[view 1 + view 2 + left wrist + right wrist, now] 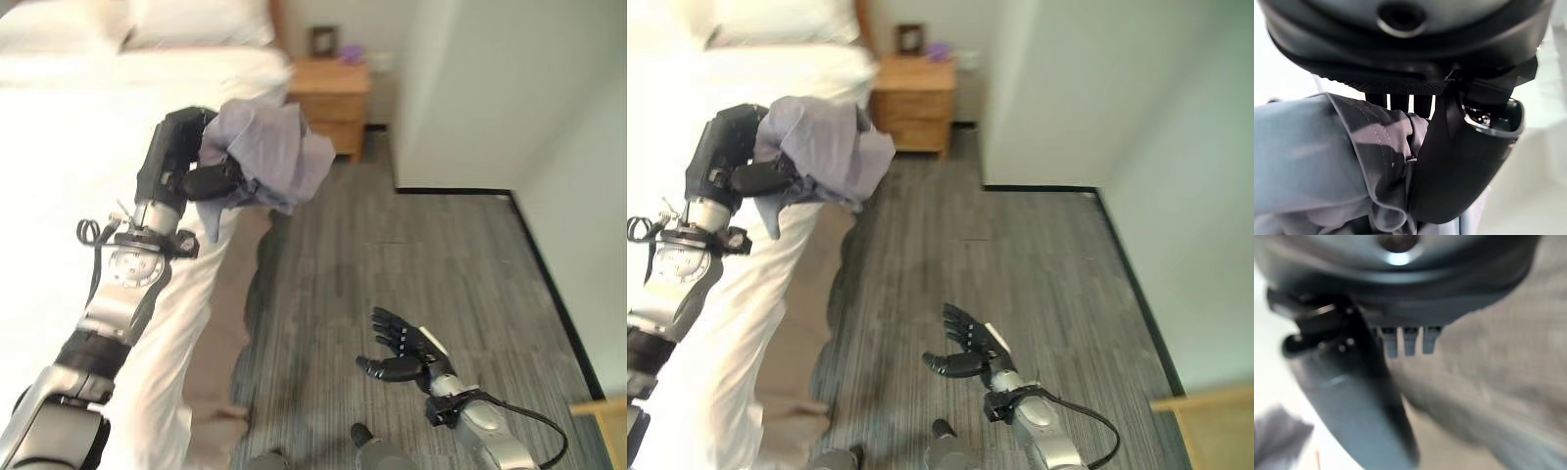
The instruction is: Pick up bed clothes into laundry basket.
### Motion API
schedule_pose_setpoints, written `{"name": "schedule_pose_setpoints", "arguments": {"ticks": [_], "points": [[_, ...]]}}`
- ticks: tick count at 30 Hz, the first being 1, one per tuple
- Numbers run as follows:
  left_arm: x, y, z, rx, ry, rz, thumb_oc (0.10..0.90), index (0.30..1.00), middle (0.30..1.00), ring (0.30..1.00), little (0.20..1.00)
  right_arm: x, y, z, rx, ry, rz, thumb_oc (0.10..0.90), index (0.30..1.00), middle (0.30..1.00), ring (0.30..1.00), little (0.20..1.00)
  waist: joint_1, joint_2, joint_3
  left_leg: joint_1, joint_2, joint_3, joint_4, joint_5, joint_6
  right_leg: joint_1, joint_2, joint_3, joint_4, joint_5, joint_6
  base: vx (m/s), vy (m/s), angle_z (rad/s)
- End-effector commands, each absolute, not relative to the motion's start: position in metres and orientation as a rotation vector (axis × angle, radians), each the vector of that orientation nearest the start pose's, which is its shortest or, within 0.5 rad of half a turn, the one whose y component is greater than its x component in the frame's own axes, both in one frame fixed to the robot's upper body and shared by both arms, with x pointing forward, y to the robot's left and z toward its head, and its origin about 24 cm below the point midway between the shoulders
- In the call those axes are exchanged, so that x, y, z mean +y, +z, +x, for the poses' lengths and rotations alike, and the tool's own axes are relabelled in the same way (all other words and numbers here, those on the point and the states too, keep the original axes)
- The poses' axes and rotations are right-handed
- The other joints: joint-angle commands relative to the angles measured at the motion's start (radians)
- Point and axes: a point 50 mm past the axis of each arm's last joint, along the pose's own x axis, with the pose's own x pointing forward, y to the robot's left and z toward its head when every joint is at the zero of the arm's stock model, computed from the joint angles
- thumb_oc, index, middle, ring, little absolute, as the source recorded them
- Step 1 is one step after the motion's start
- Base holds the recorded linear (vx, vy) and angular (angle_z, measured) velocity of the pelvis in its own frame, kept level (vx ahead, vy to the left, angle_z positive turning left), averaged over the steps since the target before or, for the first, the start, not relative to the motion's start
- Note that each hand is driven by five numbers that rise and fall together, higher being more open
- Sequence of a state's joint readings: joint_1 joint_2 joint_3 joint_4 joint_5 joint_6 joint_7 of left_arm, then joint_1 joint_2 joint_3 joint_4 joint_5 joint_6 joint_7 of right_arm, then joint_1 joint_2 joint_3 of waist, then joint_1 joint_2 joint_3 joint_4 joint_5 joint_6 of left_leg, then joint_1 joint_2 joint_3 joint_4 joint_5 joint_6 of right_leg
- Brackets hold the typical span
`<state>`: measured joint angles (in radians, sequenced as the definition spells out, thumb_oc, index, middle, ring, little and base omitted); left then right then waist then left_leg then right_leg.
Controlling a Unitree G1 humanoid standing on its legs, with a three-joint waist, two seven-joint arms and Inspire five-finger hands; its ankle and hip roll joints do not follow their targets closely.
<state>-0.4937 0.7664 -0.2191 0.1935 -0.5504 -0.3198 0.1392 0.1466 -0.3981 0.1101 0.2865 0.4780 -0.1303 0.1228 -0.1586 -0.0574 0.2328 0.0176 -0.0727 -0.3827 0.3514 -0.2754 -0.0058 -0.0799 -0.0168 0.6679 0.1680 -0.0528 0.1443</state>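
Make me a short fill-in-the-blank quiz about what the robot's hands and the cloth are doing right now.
1. The lilac cloth is bunched in the robot's ____ hand.
2. The right hand hangs over the grey ____ with fingers relaxed.
3. The wooden nightstand stands beside the white ____.

Missing words: left; floor; bed

A bed [59, 108] with white sheets and pillows [196, 20] filled the left side, brightly lit. Beyond it a wooden nightstand [330, 103] stood against the far wall, a small picture frame [323, 40] on top. Grey wood-plank floor [411, 264] ran to a pale wall [490, 88] with dark skirting
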Motion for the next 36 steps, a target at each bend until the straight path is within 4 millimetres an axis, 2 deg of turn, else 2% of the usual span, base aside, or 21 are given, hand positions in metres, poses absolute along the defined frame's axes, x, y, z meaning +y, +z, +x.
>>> {"name": "schedule_pose_setpoints", "arguments": {"ticks": [1,2,4,7,10,11,12,14,16,17,20,22,23,24,25,26,27,28,29,30,36], "points": [[0.242,0.241,0.296,-0.823,-0.007,0.046,0.4,0.3,0.3,0.3,0.3,-0.241,-0.008,0.199,0.176,-0.027,0.062,0.8,0.9,0.9,0.9,0.9,-0.032,0.065,-0.025,0.105,0.038,0.148,-0.151,0.017,-0.027,-0.147,-0.007,-0.134,0.014,0.152,0.118,-0.16,0.225,-1.9],[0.243,0.23,0.295,-0.797,0.014,0.005,0.4,0.3,0.3,0.3,0.3,-0.243,-0.011,0.196,0.169,-0.075,0.095,0.8,0.9,0.9,0.9,0.9,-0.031,0.066,-0.008,0.114,0.036,0.189,-0.147,0.009,-0.013,-0.179,-0.021,-0.218,0.027,0.155,0.118,-0.19,0.201,-2.61],[0.242,0.226,0.293,-0.774,-0.008,-0.004,0.4,0.3,0.3,0.3,0.3,-0.247,-0.014,0.187,0.185,-0.102,0.113,0.8,0.9,0.9,0.9,0.9,-0.04,0.071,0.02,0.11,0.043,0.247,-0.151,0.034,0.002,-0.218,0.013,-0.34,0.163,0.123,0.104,-0.32,0.194,-1.7],[0.244,0.21,0.284,-0.737,0.01,-0.035,0.4,0.3,0.3,0.3,0.3,-0.258,-0.012,0.178,0.176,-0.163,0.076,0.8,0.9,0.9,0.9,0.9,-0.021,0.107,0.03,0.087,0.076,0.366,-0.165,0.074,0.026,-0.249,-0.099,-0.608,0.409,0.041,0.014,-0.39,0.18,-1.41],[0.247,0.199,0.277,-0.713,0.035,-0.07,0.4,0.3,0.3,0.3,0.3,-0.264,-0.009,0.178,0.163,-0.2,0.059,0.8,0.9,0.9,0.9,0.9,-0.016,0.117,0.016,0.091,0.075,0.412,-0.193,0.087,0.032,-0.22,-0.113,-0.644,0.462,0.022,0.008,-0.17,0.107,-0.76],[0.251,0.197,0.272,-0.723,0.066,-0.091,0.4,0.3,0.3,0.3,0.3,-0.266,-0.005,0.18,0.138,-0.216,0.044,0.8,0.9,0.9,0.9,0.9,-0.001,0.126,0.014,0.087,0.077,0.454,-0.194,0.092,0.045,-0.198,-0.148,-0.722,0.542,0.002,0.003,-0.22,0.097,-1.02],[0.255,0.19,0.264,-0.715,0.096,-0.126,0.4,0.3,0.3,0.3,0.3,-0.263,0.002,0.189,0.102,-0.214,0.029,0.8,0.9,0.9,0.9,0.9,0.032,0.12,-0.005,0.073,0.072,0.516,-0.208,0.101,0.053,-0.129,-0.2,-0.8,0.52,-0.006,0.002,-0.27,0.074,-1.14],[0.261,0.185,0.257,-0.705,0.131,-0.111,0.4,0.3,0.3,0.3,0.3,-0.259,0.008,0.196,0.071,-0.201,0.024,0.8,0.9,0.9,0.9,0.9,0.076,0.111,-0.029,0.061,0.072,0.571,-0.221,0.106,0.051,-0.033,-0.25,-0.873,0.415,-0.028,0.01,-0.21,-0.065,-1.67],[0.266,0.178,0.251,-0.678,0.149,-0.106,0.4,0.3,0.3,0.3,0.3,-0.256,0.011,0.2,0.056,-0.186,0.027,0.8,0.9,0.9,0.9,0.9,0.107,0.097,-0.056,0.043,0.07,0.614,-0.227,0.115,0.047,0.039,-0.251,-0.898,0.295,-0.042,0.022,-0.14,-0.152,-1.11],[0.271,0.175,0.245,-0.676,0.186,-0.106,0.4,0.3,0.3,0.3,0.3,-0.253,0.012,0.202,0.043,-0.174,0.037,0.8,0.9,0.9,0.9,0.9,0.129,0.086,-0.067,0.024,0.072,0.649,-0.217,0.115,0.039,0.073,-0.254,-0.934,0.158,-0.057,0.023,-0.16,-0.207,-0.94],[0.278,0.164,0.239,-0.65,0.233,-0.141,0.4,0.3,0.3,0.3,0.3,-0.246,0.013,0.204,0.036,-0.141,0.055,0.8,0.9,0.9,0.9,0.9,0.145,0.078,-0.07,-0.033,0.115,0.704,-0.168,0.125,0.015,0.12,-0.218,-0.912,-0.011,-0.062,0.026,-0.1,-0.181,-1.1],[0.277,0.155,0.239,-0.617,0.237,-0.151,0.4,0.3,0.3,0.3,0.3,-0.242,0.021,0.203,0.012,-0.093,0.064,0.8,0.9,0.9,0.9,0.9,0.15,0.059,-0.059,-0.081,0.177,0.736,-0.117,0.184,-0.038,0.148,-0.169,-0.889,-0.089,-0.075,-0.007,-0.08,-0.299,-0.45],[0.277,0.155,0.239,-0.615,0.237,-0.151,0.4,0.3,0.3,0.3,0.3,-0.242,0.021,0.202,0.013,-0.093,0.065,0.8,0.9,0.9,0.9,0.9,0.148,0.059,-0.056,-0.079,0.179,0.732,-0.11,0.179,-0.04,0.156,-0.167,-0.893,-0.091,-0.077,-0.007,-0.07,-0.303,-0.44],[0.278,0.155,0.238,-0.606,0.227,-0.103,0.4,0.3,0.3,0.3,0.3,-0.248,0.022,0.199,0.02,-0.081,0.047,0.8,0.9,0.9,0.9,0.9,0.146,0.048,-0.04,-0.1,0.196,0.673,-0.061,0.219,-0.069,0.184,-0.14,-0.869,-0.135,-0.081,-0.032,-0.01,-0.149,-0.41],[0.278,0.155,0.237,-0.608,0.233,-0.108,0.4,0.3,0.3,0.3,0.3,-0.248,0.023,0.199,0.022,-0.066,0.023,0.8,0.9,0.9,0.9,0.9,0.168,0.047,-0.027,-0.107,0.164,0.555,-0.053,0.245,-0.088,0.175,-0.13,-0.841,-0.124,-0.083,-0.04,-0.03,-0.148,-0.24],[0.278,0.155,0.237,-0.609,0.233,-0.108,0.4,0.3,0.3,0.3,0.3,-0.248,0.023,0.2,0.021,-0.066,0.023,0.8,0.9,0.9,0.9,0.9,0.167,0.047,-0.028,-0.108,0.163,0.554,-0.058,0.251,-0.088,0.171,-0.131,-0.842,-0.124,-0.08,-0.041,0.0,-0.082,-0.36],[0.28,0.146,0.231,-0.584,0.264,-0.129,0.4,0.3,0.3,0.3,0.3,-0.251,0.021,0.202,0.032,-0.065,0.029,0.8,0.9,0.9,0.9,0.9,0.221,0.037,-0.014,-0.115,0.055,0.277,-0.083,0.203,-0.092,0.151,-0.122,-0.774,-0.111,-0.077,-0.039,-0.01,-0.072,-0.68],[0.28,0.146,0.231,-0.584,0.265,-0.129,0.4,0.3,0.3,0.3,0.3,-0.251,0.021,0.203,0.032,-0.065,0.029,0.8,0.9,0.9,0.9,0.9,0.219,0.036,-0.016,-0.117,0.053,0.275,-0.087,0.209,-0.092,0.148,-0.123,-0.776,-0.112,-0.075,-0.038,-0.01,-0.115,-0.95],[0.289,0.142,0.223,-0.566,0.31,-0.088,0.4,0.3,0.3,0.3,0.3,-0.256,0.023,0.203,0.021,-0.093,0.062,0.8,0.9,0.9,0.9,0.9,0.212,0.04,-0.024,-0.104,0.044,0.213,-0.163,0.179,-0.069,0.113,-0.105,-0.736,-0.109,-0.064,-0.036,-0.06,-0.012,-1.57],[0.295,0.137,0.221,-0.545,0.335,-0.072,0.4,0.3,0.3,0.3,0.3,-0.259,0.028,0.211,-0.008,-0.11,0.053,0.8,0.9,0.9,0.9,0.9,0.207,0.047,-0.032,-0.092,0.04,0.216,-0.207,0.181,-0.046,0.083,-0.085,-0.707,-0.113,-0.052,-0.039,-0.05,-0.012,-1.17],[0.294,0.135,0.216,-0.539,0.335,-0.058,0.4,0.3,0.3,0.3,0.3,-0.25,0.023,0.214,-0.006,-0.099,0.13,0.8,0.9,0.9,0.9,0.9,0.208,0.048,-0.035,-0.078,0.032,0.243,-0.215,0.165,-0.022,0.076,-0.077,-0.668,-0.114,-0.051,-0.044,0.03,0.069,-0.48]]}}
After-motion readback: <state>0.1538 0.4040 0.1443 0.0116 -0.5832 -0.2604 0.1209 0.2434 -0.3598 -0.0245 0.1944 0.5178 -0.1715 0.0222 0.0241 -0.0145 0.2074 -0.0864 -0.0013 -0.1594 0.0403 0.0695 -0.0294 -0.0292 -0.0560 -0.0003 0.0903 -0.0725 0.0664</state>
